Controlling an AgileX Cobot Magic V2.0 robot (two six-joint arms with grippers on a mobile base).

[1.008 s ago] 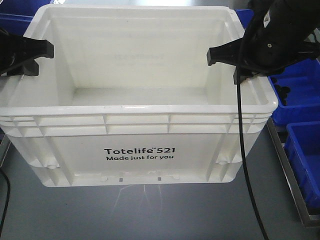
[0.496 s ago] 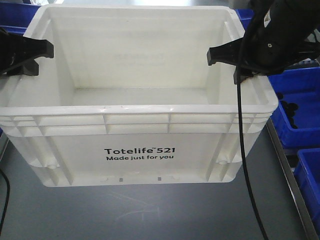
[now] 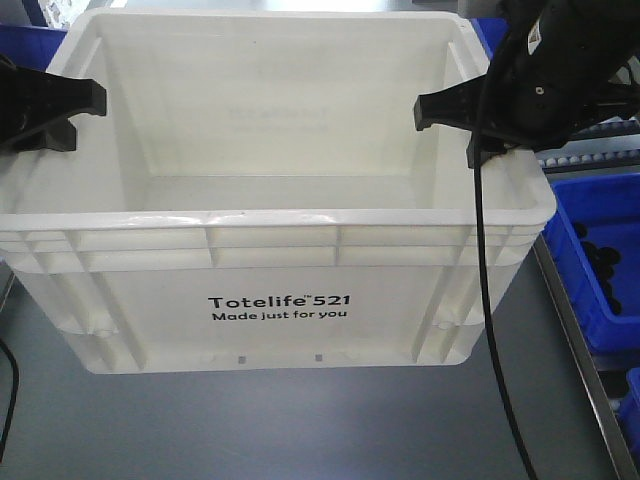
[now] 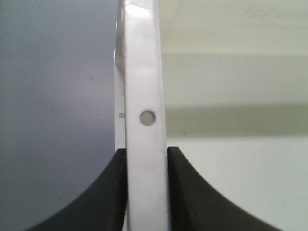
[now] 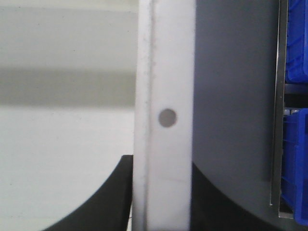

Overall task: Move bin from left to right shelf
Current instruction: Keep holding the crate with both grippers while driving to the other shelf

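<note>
I am gripping the bin (image 3: 280, 300), centred over the grey surface (image 3: 300, 430). The left gripper (image 4: 147, 161) at 9 o'clock and the right gripper (image 5: 162, 168) at 3 o'clock are both closed on its side rims. I am judging that a level, matched traverse is needed, clearing the blue bins (image 3: 600, 250) at 3 o'clock.

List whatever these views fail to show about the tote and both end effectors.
1. Front view: whether the bin touches the grey surface; its own body hides the base.
2. Front view: blue bins cut off by the right edge, dark contents too small to name.
3. Wrist views: left end effector and right end effector cut off by the bottom edge; only finger sides show.
</note>
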